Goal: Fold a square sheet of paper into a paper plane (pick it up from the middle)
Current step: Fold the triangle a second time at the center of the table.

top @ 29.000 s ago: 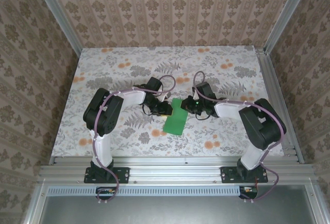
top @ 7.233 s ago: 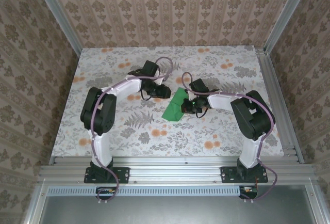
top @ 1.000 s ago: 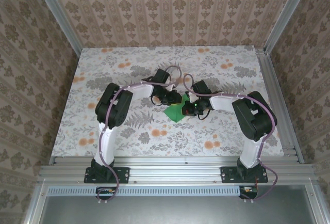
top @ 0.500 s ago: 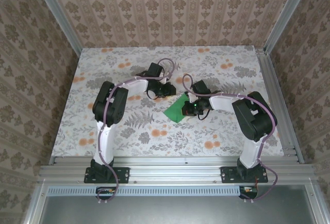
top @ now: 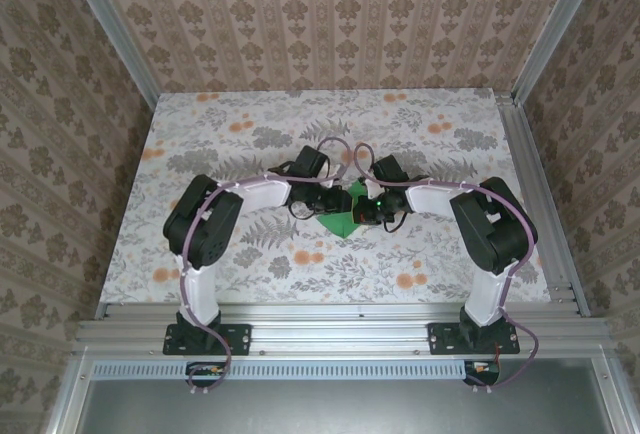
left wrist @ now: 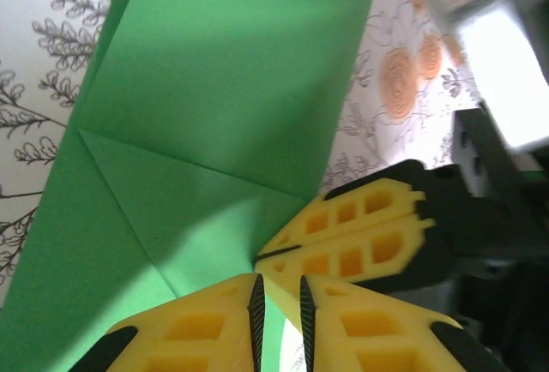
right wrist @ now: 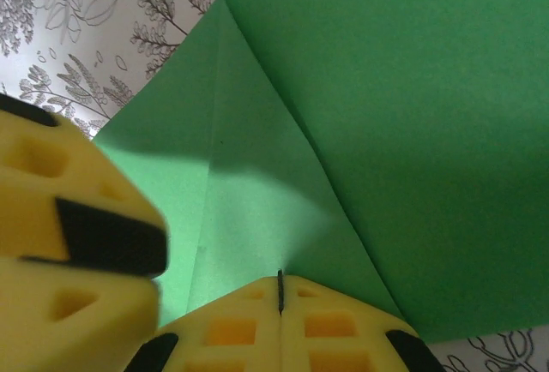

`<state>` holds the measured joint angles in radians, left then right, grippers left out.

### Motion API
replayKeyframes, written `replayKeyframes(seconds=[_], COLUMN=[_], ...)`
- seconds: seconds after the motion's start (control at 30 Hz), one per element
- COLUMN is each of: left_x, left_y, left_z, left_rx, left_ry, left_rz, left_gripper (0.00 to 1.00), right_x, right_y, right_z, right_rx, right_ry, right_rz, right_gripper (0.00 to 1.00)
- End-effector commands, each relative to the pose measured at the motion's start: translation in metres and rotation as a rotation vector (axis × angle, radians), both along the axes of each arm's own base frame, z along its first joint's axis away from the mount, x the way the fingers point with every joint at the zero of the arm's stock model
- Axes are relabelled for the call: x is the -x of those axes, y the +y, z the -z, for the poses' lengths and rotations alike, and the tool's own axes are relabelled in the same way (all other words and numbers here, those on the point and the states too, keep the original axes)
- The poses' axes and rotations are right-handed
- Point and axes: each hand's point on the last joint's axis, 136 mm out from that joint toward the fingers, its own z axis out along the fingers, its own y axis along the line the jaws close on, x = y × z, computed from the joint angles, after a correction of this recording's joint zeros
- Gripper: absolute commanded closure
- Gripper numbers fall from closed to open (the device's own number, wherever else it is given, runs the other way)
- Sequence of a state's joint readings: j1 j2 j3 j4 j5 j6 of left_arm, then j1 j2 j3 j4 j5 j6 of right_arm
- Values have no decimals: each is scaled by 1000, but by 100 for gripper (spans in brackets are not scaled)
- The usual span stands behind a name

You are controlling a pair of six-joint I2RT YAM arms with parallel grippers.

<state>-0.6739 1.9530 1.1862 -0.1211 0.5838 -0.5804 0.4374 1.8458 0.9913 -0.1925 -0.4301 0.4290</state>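
The floral table is reached over by both arms, whose grippers are brought together at its middle. The square sheet of paper – bright green, already creased into a narrower folded shape with diagonal fold lines – is laid flat directly beneath and ahead of both sets of fingertips. The right gripper is seen clenched, its yellow pads pressed together with the tips set on the paper at a crease; whether paper is pinched cannot be told. The left gripper is held just beside it – tips nearly touching the right gripper – with its jaws a narrow slit apart and nothing seen between them.
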Motion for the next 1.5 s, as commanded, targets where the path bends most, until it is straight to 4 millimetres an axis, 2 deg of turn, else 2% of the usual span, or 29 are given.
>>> replayKeyframes(seconds=[0.0,0.27,0.43,0.77,0.97,1.27,1.4,1.47], left_x=[5,24,32,65,77,94,99,93], left_y=[-3,-1,-1,5,9,5,2,1], left_z=[11,36,37,50,47,49,39,29], left_rx=[16,-8,-13,-88,-117,-139,-120,-84], left_ry=[19,59,58,62,26,-7,-18,-17], left_rz=[-8,-2,10,86,116,158,170,153], left_gripper=[78,78,78,79,79,79,79,79], right_x=[28,28,28,31,30,34,35,35], right_y=[-21,-21,-24,-33,-32,-29,-27,-25], right_z=[23,23,24,37,38,36,31,26], right_rx=[100,92,104,149,132,88,68,48], right_ry=[121,120,121,160,167,183,165,145], right_rz=[29,45,64,130,158,178,160,145], right_gripper=[100,100,100,100,100,100,100,100])
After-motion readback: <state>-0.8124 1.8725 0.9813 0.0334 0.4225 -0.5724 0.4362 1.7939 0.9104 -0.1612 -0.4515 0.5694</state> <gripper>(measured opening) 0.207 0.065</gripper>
